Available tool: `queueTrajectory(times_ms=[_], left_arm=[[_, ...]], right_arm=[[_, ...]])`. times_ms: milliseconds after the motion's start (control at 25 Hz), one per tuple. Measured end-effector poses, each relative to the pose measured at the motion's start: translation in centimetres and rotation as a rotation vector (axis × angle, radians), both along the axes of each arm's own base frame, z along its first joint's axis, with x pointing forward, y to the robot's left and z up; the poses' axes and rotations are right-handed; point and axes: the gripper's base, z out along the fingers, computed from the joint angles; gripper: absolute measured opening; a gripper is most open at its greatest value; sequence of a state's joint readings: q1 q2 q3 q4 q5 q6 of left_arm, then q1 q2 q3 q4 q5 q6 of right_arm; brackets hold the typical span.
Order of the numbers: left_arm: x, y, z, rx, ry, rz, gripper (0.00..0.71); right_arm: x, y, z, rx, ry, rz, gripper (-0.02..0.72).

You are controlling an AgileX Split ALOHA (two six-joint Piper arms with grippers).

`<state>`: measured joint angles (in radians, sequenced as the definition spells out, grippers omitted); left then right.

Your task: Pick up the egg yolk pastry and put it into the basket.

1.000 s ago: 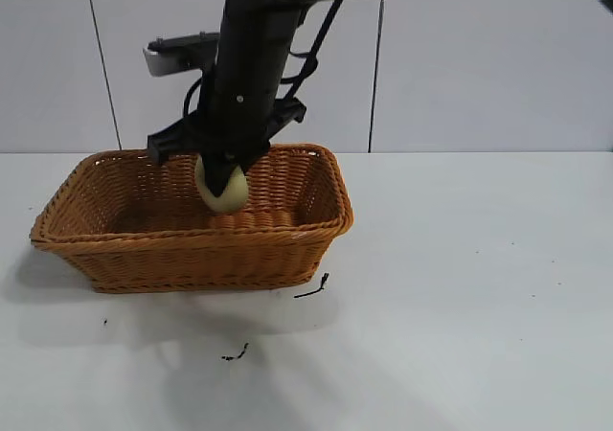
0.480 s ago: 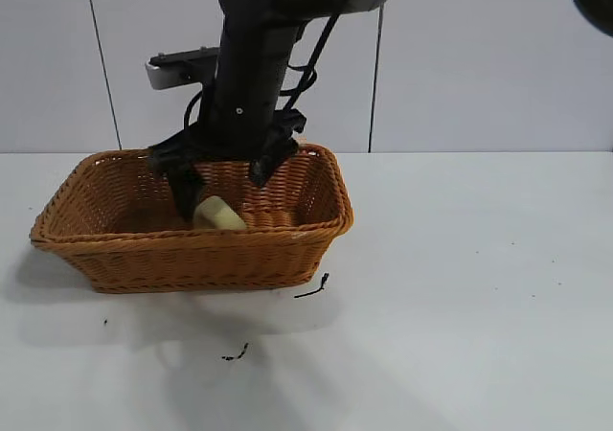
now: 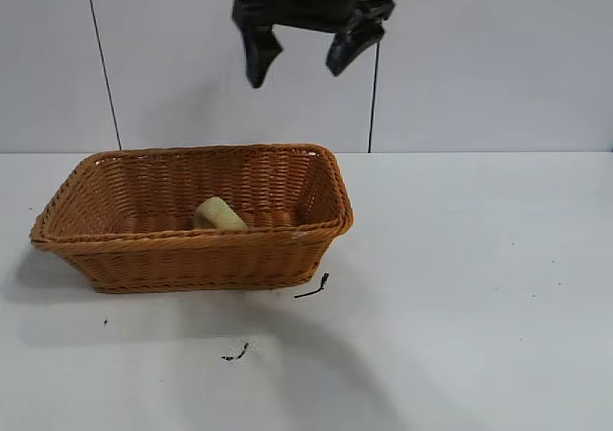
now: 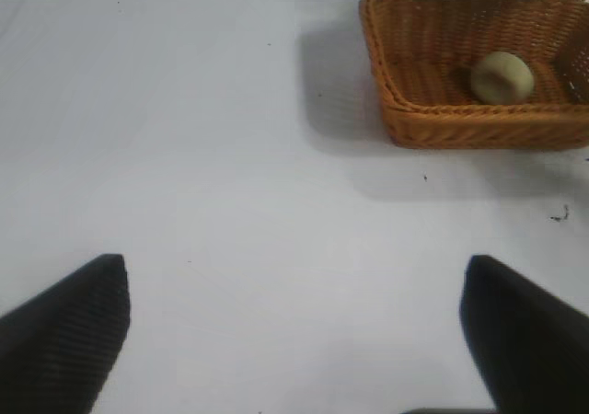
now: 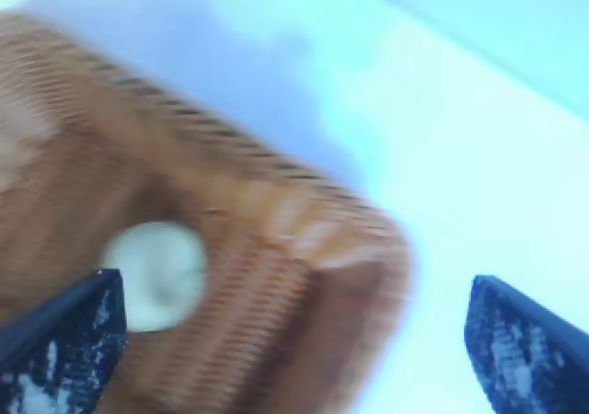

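Note:
The egg yolk pastry [image 3: 218, 215], a pale yellow-green puck, lies tilted on the floor of the orange-brown wicker basket [image 3: 192, 259], near its middle. My right gripper [image 3: 297, 72] hangs open and empty high above the basket. In the right wrist view the pastry [image 5: 155, 274] and the basket [image 5: 304, 248] lie below the open gripper [image 5: 293, 281]. My left gripper [image 4: 294, 262] is open and empty over bare table, far from the basket [image 4: 479, 129] and the pastry [image 4: 502, 76]; it is out of the exterior view.
The basket stands on a white table [image 3: 460, 287] at the left, before a pale wall. Small black scraps [image 3: 313, 287] lie on the table just in front of the basket, with another [image 3: 237, 354] nearer the front.
My right gripper held the pastry over the basket, opened and let it drop inside, then rose well above the basket. The pastry now rests on the basket floor.

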<state>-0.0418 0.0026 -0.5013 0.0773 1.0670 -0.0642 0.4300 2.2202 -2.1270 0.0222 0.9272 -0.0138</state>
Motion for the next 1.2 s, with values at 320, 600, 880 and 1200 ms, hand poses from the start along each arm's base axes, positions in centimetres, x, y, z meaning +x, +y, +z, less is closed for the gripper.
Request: queueTrajectory(times_ms=[320,600,880,1200], left_arm=[[0.0,0.0,0.0,0.000,0.000,0.000,0.696],[0.0,0.0,0.0,0.000,0.000,0.000,0.696],[0.0,0.0,0.0,0.000,0.000,0.000,0.696],[0.0,0.0,0.0,0.000,0.000,0.000,0.696]], right_arm=[[3.9,-14.4,-0.2,-0.025,0.036,-0.281,0.693],[3.4,-21.9,-0.7,-0.046,0.157,-0.421,0.693],[2.2,-21.8,-1.2,-0.075,0.273,-0.402,0.661],[-4.3,-21.4,2.3,-0.060,0.324,-0.398,0.648]])
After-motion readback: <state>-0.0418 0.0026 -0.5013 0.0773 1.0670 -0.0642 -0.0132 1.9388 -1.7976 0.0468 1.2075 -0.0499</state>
